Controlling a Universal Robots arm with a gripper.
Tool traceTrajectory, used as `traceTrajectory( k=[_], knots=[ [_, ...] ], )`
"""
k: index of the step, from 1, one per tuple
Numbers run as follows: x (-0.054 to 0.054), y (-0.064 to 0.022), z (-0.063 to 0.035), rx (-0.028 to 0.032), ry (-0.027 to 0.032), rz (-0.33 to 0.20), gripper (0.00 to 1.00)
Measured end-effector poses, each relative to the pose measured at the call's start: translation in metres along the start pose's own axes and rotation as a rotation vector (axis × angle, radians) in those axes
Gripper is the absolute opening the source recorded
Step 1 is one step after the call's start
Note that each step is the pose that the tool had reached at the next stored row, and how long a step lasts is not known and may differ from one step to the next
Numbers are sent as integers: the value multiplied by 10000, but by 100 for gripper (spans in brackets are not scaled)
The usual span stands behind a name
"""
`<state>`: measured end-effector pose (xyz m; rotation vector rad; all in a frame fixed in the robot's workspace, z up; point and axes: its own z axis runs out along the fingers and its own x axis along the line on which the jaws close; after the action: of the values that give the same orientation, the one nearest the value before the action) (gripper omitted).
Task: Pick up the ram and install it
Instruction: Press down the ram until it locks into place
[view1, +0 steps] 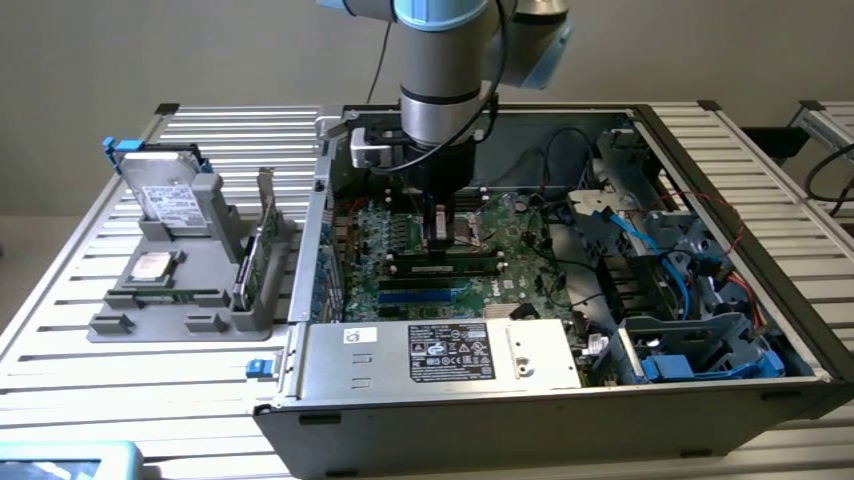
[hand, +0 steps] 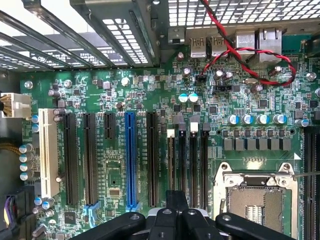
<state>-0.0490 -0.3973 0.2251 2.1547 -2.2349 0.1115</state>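
Note:
The ram (view1: 447, 268) is a long green stick with black chips. It stands on edge in a black slot of the motherboard (view1: 521, 265) inside the open computer case, just beside the blue slot (view1: 416, 291). In the wrist view the ram (hand: 170, 165) shows as a thin edge in the memory slot nearest the blue slot (hand: 130, 160). My gripper (view1: 447, 240) hangs low over the board by the processor socket (hand: 257, 200). It is shut, and its fingertips (hand: 176, 200) sit over the middle of the ram's edge. Whether they touch it I cannot tell.
Tall case walls (view1: 467, 415) surround the board, with a silver power supply (view1: 441, 350) at the front. Cables and blue drive cages (view1: 694, 300) crowd the exterior view's right. On the exterior view's left, a grey holder (view1: 174, 300) carries a hard drive (view1: 167, 195), a processor chip (view1: 151, 265) and an expansion card (view1: 260, 240).

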Motion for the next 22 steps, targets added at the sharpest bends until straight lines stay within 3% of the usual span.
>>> traceTrajectory(
  k=[4,16,22],
  knots=[
    [-1,-12,-23,11,-20,-1,11],
    [7,-140,-138,-8,-4,-1,11],
    [10,-154,-141,-13,-8,1,11]
  ],
)
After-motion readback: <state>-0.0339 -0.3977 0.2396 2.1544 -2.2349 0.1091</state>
